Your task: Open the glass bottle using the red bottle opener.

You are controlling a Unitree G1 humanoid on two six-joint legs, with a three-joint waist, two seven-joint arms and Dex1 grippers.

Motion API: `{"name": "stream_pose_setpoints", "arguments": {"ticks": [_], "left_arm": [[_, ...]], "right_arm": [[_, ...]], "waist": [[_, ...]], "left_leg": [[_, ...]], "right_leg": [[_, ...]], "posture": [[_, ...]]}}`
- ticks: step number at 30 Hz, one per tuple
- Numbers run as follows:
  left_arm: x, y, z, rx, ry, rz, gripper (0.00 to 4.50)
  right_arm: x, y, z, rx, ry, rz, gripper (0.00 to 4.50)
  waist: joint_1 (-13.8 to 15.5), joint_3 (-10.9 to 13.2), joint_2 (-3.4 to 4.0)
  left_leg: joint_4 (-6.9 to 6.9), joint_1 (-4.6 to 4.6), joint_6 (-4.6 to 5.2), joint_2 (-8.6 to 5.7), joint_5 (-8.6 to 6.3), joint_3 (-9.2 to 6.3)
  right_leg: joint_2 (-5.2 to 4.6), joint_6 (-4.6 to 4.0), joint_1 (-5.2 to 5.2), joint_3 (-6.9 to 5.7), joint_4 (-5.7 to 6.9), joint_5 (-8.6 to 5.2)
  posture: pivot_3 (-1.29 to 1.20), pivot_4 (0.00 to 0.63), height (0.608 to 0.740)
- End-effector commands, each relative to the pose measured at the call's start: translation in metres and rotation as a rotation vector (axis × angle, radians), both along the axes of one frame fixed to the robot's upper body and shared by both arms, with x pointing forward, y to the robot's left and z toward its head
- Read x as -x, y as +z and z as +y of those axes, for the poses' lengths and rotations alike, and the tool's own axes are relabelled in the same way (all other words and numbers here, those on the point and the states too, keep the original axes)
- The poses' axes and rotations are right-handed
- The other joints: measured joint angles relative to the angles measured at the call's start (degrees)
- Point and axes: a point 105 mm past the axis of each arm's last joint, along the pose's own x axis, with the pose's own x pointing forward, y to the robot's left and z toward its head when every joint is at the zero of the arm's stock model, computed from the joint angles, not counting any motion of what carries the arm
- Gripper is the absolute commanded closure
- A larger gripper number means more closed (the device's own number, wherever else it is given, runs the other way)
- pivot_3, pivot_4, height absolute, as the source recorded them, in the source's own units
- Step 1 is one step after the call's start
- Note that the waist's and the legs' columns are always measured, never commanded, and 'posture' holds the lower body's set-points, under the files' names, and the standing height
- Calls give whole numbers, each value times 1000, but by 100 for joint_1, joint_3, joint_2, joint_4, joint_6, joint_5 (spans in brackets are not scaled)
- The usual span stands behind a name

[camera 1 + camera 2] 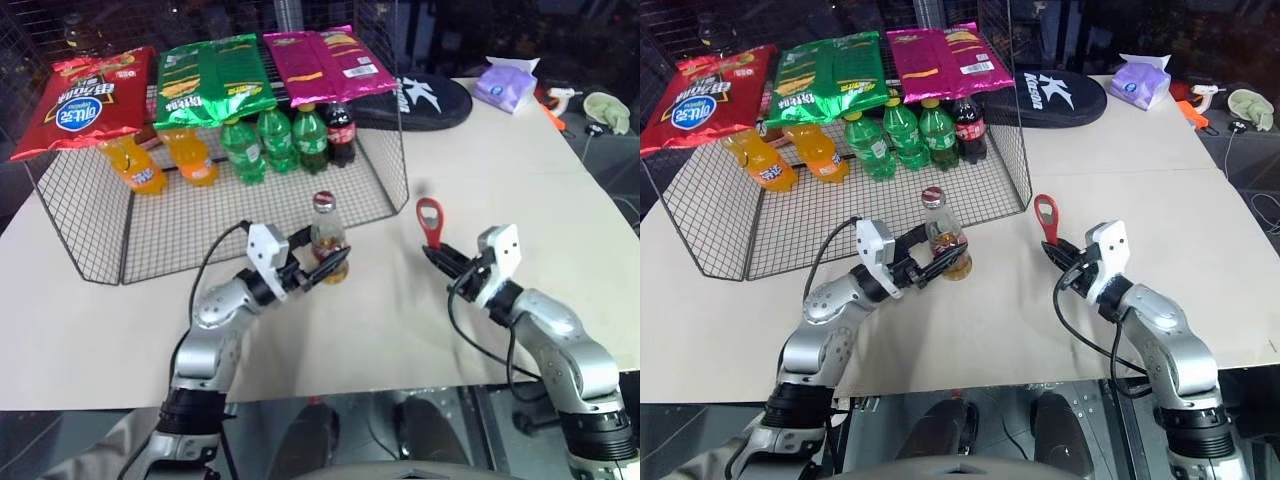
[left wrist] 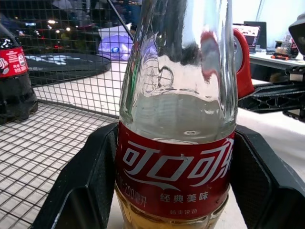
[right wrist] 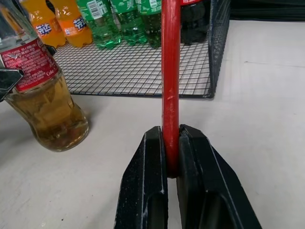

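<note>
left end effector (image 1: pixel 322 266) clamped on the label band of the glass bottle (image 1: pixel 327 238), one black finger on each side; the bottle stands upright on the bench (image 1: pixel 520 160), just in front of the wire basket (image 1: pixel 90 215), its crown cap on. right end effector (image 1: pixel 436 256), fingers pressed together on the handle of the red bottle opener (image 1: pixel 430 220), holds it upright with the loop head uppermost. the opener stands apart from the bottle, to its right, the loop head near cap height.
</note>
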Motion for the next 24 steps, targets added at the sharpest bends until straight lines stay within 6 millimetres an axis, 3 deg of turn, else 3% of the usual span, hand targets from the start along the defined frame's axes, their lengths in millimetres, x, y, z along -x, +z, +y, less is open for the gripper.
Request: {"name": "stream_pose_setpoints", "arguments": {"ticks": [1, 5, 6, 8, 13, 19, 24], "left_arm": [[5, 14, -3, 19, -10, -61, 1801], [5, 17, -2, 41, -18, -58, 1801], [5, 16, -1, 36, -16, -58, 784], [4, 15, -1, 22, -11, -64, 85], [3, 19, 1, 22, -6, -87, 31], [2, 41, -1, 80, -25, -152, 31], [3, 43, -3, 104, -55, -149, 31]], "right_arm": [[-2, 12, 0, -2, 7, -60, 4500], [-4, 12, -2, 1, -6, -67, 4500], [-4, 12, -3, 1, -9, -68, 4500], [-4, 11, -3, 2, -10, -68, 4500], [-4, 9, -3, 6, -14, -65, 4500], [-5, 5, -4, 10, -25, -58, 4500], [-5, 5, -3, 3, -24, -55, 4500]], "waist": [[2, 0, 0], [6, 0, 0], [6, 0, 0], [6, 0, 0], [6, 0, 0], [8, 0, 0], [8, 0, 0]], "left_leg": [[0, 0, 0, 0, 0, 0], [0, -1, 0, 0, 0, 0], [0, -1, 0, 0, 0, 0], [0, 0, 0, 0, 0, 0], [0, 0, 0, 1, 0, 0], [0, 0, 0, 1, 0, -1], [0, 0, 0, 1, 0, 0]], "right_leg": [[0, 0, 0, 0, 0, 0], [0, 0, 0, 0, -1, 0], [0, 0, 0, 0, -1, 0], [0, 0, 0, 0, -1, 0], [0, 0, 0, 0, -1, 0], [0, 0, 0, -1, -1, 0], [0, 0, 0, 0, -1, 0]], "posture": [[0, 150, 740], [0, 150, 740], [0, 150, 740], [0, 150, 740], [0, 150, 740], [0, 150, 740], [0, 150, 740]]}}
